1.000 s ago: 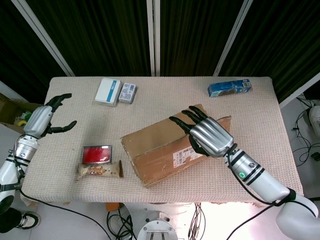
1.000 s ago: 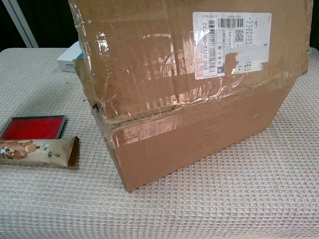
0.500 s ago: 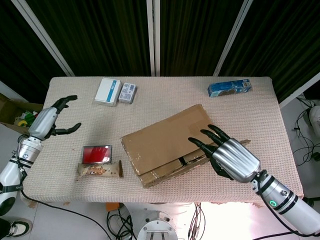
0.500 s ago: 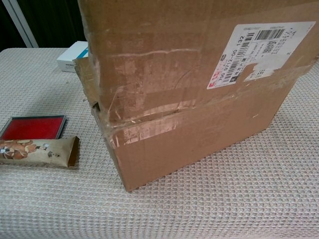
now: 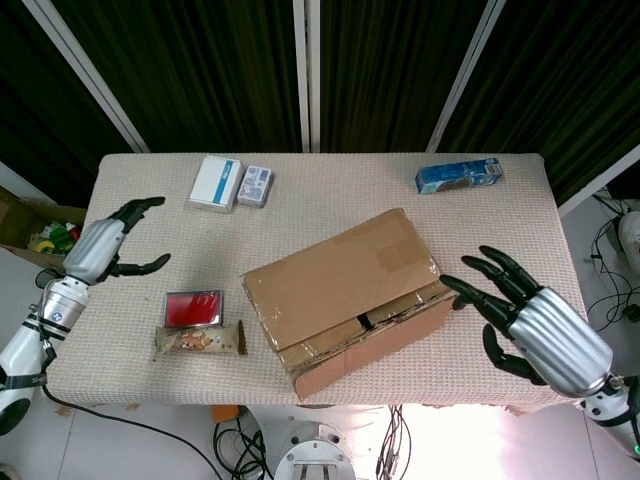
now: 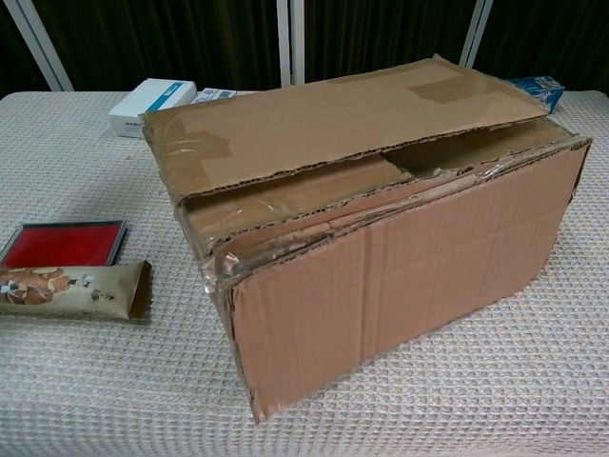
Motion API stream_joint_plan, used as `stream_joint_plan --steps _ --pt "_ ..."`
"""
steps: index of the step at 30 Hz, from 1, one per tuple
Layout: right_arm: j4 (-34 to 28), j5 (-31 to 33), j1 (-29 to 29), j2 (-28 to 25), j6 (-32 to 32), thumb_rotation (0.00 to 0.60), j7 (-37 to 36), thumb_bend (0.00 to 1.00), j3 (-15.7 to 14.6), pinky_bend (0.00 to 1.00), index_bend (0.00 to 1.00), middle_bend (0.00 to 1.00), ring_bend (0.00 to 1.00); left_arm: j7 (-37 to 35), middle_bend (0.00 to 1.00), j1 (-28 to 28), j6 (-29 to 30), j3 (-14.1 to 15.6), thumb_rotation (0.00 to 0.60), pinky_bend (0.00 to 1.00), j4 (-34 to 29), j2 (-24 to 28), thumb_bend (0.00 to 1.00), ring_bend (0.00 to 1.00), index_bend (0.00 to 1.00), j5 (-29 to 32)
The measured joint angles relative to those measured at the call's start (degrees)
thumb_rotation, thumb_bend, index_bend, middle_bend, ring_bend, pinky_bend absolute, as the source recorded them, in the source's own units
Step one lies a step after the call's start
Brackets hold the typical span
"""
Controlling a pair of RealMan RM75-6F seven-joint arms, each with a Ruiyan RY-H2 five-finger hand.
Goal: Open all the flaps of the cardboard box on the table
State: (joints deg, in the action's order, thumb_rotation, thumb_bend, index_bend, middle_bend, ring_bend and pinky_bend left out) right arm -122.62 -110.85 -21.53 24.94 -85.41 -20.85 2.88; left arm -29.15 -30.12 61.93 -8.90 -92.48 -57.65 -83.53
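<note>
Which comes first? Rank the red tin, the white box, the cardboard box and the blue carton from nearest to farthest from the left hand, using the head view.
From the left hand:
1. Red tin, just below and to its right, near the front edge.
2. White box, up toward the back edge.
3. Cardboard box, mid-table.
4. Blue carton, far back-right corner.

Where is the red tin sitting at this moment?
In the head view the red tin lies on the table's left side, just left of the cardboard box, with the snack bar right in front of it.
</note>
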Motion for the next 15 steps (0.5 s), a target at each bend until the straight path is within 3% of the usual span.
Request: stream_joint_plan --steps 4,11,13,15 --pt "2.3 5.87 0.34 2.58 -0.86 0.6 0.34 0.67 1.66 0.0 0.0 0.02 0.0 6.68 0.14 -1.17 -0.74 0.32 0.295 0.23 -3.81 -0.42 0.22 0.09 0.11 -1.01" --pt "6.47 16.85 -0.44 10.03 0.76 0.6 5.6 0.59 5.44 0.0 0.0 0.0 0.0 21.25 0.14 -4.51 -4.01 0.3 0.288 0.23 -10.88 -2.94 0.22 0.09 0.11 -0.47" --pt "7.44 18.71 -0.75 11.31 1.45 0.6 5.6 0.59 6.42 0.0 0.0 0.0 0.0 26.22 0.14 -6.19 -5.56 -0.15 0.261 0.23 -12.97 -4.48 0.21 0.09 0.1 1.0" --pt "8.35 19.89 -0.88 11.95 1.87 0.6 5.14 0.59 7.2 0.0 0.0 0.0 0.0 30.26 0.14 -7.81 -6.79 -0.69 0.194 0.23 -14.54 -6.1 0.21 0.09 0.11 2.78"
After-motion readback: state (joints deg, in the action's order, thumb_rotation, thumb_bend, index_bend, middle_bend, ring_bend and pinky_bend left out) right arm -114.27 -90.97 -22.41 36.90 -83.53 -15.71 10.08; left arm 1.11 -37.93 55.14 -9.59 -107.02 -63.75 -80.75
